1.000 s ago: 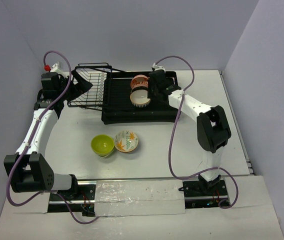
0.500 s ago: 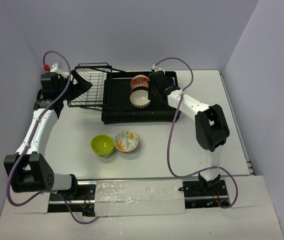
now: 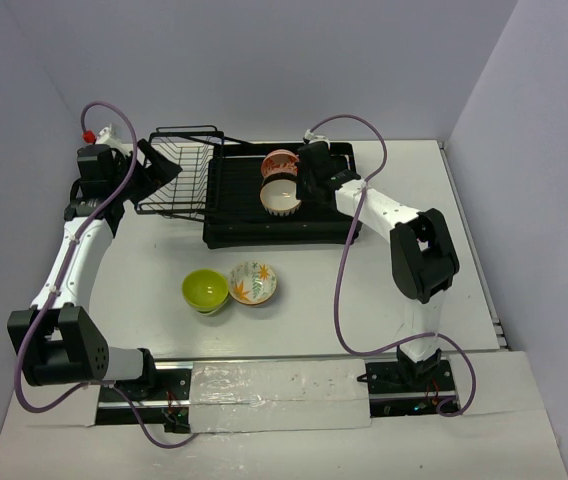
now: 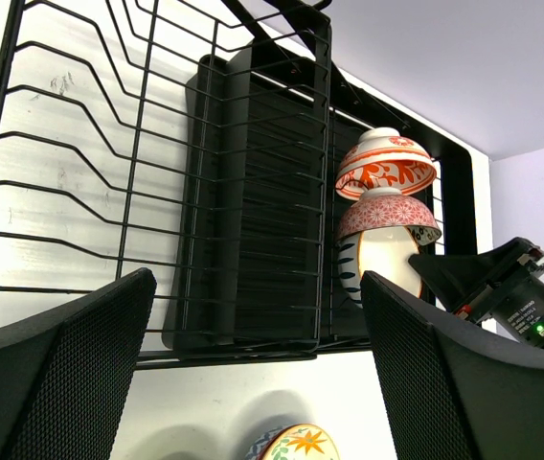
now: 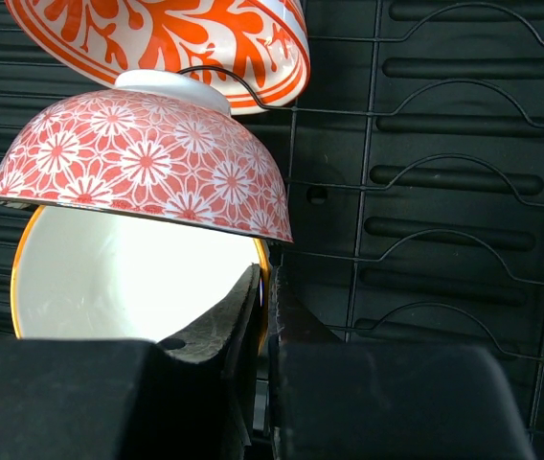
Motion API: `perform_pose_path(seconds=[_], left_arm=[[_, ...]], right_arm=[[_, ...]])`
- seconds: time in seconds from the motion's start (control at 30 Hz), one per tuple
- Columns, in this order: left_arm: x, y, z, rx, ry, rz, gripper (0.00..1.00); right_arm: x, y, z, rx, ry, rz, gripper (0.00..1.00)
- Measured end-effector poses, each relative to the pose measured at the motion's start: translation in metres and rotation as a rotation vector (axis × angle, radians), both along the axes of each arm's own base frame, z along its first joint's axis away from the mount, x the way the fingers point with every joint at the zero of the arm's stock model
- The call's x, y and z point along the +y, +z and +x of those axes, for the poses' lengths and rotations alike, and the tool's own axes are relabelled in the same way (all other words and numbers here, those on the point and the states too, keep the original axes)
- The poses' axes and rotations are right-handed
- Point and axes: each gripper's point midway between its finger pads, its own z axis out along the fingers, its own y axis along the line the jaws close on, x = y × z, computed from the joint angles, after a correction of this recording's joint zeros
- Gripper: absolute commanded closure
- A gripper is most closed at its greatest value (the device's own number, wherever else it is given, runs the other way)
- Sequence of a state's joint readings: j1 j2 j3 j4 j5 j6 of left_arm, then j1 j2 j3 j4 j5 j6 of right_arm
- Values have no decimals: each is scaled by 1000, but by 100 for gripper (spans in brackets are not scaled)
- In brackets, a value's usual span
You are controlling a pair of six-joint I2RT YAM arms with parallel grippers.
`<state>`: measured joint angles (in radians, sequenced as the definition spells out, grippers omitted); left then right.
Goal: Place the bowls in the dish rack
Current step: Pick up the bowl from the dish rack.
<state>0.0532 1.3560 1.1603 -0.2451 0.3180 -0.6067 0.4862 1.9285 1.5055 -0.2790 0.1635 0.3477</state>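
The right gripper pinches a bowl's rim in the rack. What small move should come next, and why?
Probably tip that white-inside bowl upright between the rack wires. The right gripper is shut on its rim, it leans beneath the pink flowered bowl, and the green bowl and leaf bowl wait outside the rack.

In the right wrist view, the orange-scrolled bowl is cut off at 12 o'clock. The floral bowl covers the white-lined bowl at 12 o'clock, and the right gripper hides it at 6 o'clock. In the left wrist view, the leaf-patterned bowl is cropped at 6 o'clock.
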Motion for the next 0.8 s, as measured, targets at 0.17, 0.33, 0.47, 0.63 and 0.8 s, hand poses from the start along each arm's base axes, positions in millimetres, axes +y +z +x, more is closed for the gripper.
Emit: perform_pose_path(seconds=[0.17, 0.33, 0.47, 0.63, 0.8], left_arm=[[0, 0, 0, 1, 1, -4, 7], [0, 1, 0, 1, 1, -8, 7], [0, 0, 0, 1, 1, -8, 7], [-1, 1, 0, 1, -3, -10, 7], [-2, 1, 0, 0, -6, -12, 7]], right_arm=[[-1, 0, -2, -7, 1, 4, 100], [-5, 0, -13, -14, 15, 11, 100], [-6, 1, -18, -14, 29, 9, 100], [-6, 1, -21, -34, 46, 16, 100], [-5, 1, -23, -73, 55, 8, 100]])
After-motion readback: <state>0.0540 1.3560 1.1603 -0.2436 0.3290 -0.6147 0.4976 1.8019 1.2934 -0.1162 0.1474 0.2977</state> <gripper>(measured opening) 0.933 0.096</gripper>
